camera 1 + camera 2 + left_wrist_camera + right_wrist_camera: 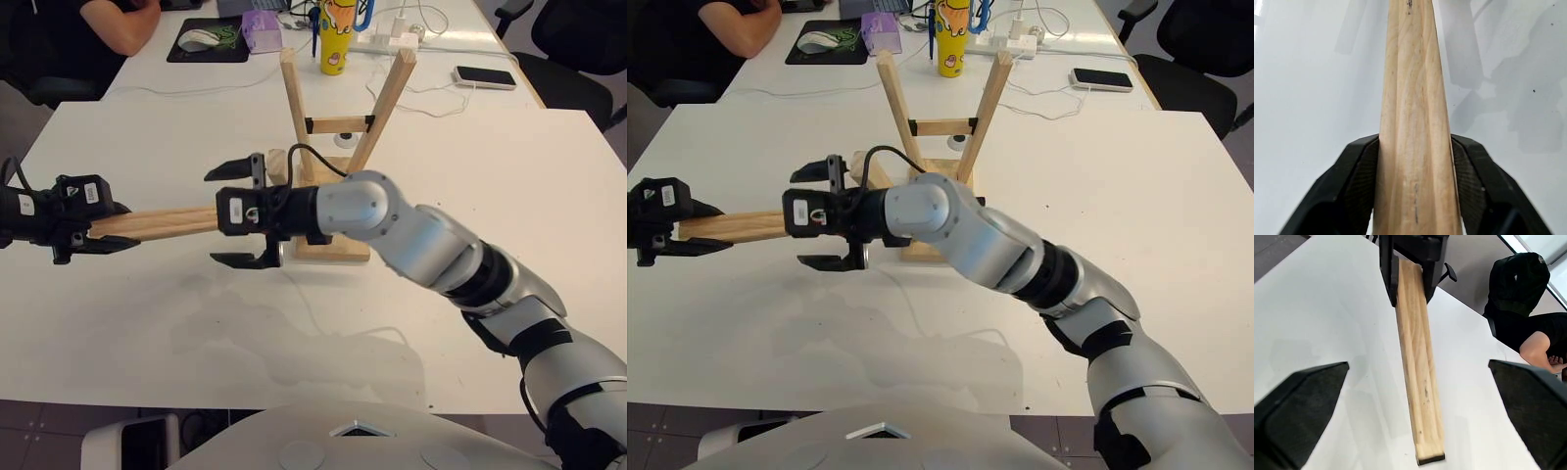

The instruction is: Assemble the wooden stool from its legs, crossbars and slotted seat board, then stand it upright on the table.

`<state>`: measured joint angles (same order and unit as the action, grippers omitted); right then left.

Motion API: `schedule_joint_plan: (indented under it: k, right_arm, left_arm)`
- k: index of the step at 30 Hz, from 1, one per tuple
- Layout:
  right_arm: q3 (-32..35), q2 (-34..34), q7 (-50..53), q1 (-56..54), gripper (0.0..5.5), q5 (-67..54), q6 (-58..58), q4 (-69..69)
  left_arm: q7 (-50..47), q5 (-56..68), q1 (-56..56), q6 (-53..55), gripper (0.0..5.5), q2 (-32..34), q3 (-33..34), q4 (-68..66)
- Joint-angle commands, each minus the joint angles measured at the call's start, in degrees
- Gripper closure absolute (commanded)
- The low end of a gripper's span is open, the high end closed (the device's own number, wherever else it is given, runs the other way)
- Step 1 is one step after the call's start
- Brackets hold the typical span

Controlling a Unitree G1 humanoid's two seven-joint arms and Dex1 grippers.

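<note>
Yellow cup (335,39), phone (484,76), mouse (199,39) on mat (227,51); purple box (262,31), probably.

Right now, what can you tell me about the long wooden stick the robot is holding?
The wooden stick is long, pale and smooth. A seam runs along it, so it may be two pieces side by side. Its free end is cut square. The left gripper is shut on one end, holding it roughly level, well above the white table. The free end sits below the wide-open fingers of the right gripper, which do not touch it.
</note>
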<state>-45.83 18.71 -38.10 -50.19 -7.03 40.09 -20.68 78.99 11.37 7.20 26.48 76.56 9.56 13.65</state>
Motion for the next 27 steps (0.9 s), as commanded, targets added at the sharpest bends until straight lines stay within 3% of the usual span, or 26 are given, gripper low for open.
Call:
schedule_joint_plan:
  k: [1, 8, 12, 17, 23, 27]
  right_arm:
    - [-2.21, -1.32, -0.29, 3.18, 0.1, 3.11, -1.31, 2.08]
    - [0.25, -3.42, 1.65, 10.1, 0.1, 3.63, -0.22, 0.92]
    - [1.55, -3.28, 2.44, 12.86, 0.1, 4.28, 0.54, -0.17]
    - [4.26, 2.98, -0.77, 18.05, 0.1, 3.16, 2.22, -3.96]
    - [17.41, 5.87, -2.91, 25.53, 0.1, -5.7, 3.81, -10.64]
    - [17.34, 9.25, -5.68, 27.96, 0.1, -7.8, 5.03, -12.78]
  left_arm:
    - [2.45, 0.49, -0.12, 0.17, 3.42, 3.34, -1.2, 2.33]
    - [7.72, 0.49, 4.41, -2.99, 3.42, 7.71, -3.59, 1.66]
    - [10.5, 1.34, 11.76, -4.62, 3.42, 6.84, -7.87, 0.23]
    - [9.84, 5.03, 10.63, 0.14, 3.42, 3.78, -10.74, 7.14]
    - [8.03, 3.03, 4.78, -0.54, 3.42, 5.13, -8.83, 4.49]
    - [5.74, 4.04, 7.82, 1.49, 3.42, 0.27, -12.56, 7.06]
